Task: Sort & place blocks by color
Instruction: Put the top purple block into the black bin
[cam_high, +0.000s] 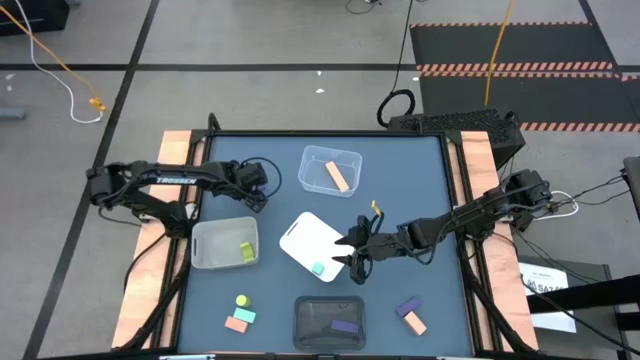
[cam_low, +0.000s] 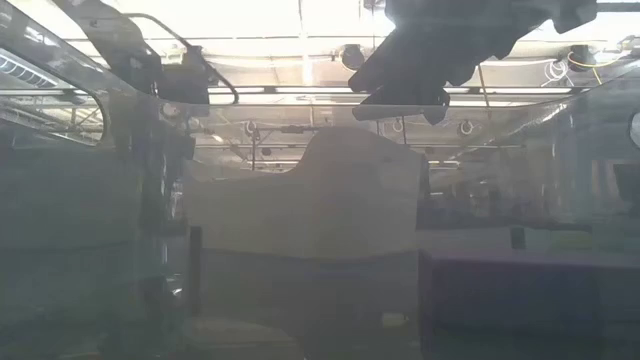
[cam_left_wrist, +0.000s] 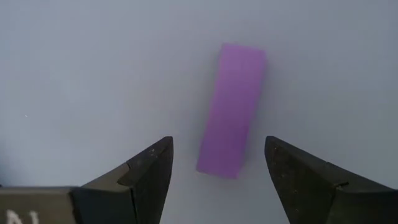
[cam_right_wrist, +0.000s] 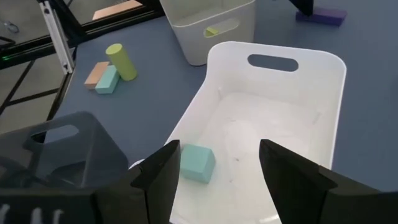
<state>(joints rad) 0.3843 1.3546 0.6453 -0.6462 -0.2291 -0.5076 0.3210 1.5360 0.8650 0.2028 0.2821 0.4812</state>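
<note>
Presently the right gripper (cam_high: 352, 262) hangs open, empty, over the white bin (cam_high: 300, 235), whose mint cube (cam_high: 318, 268) lies at its 6 o'clock; left gripper (cam_high: 262, 186) open above a purple bar (cam_left_wrist: 231, 109), long axis running between its fingers

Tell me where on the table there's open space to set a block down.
The table is bare right of the clear bin, out to its right edge, and between the dark bin and the purple and orange blocks. It is crowded mid-table: the right gripper, open, hovers over the white bin, beside the translucent bin.
</note>
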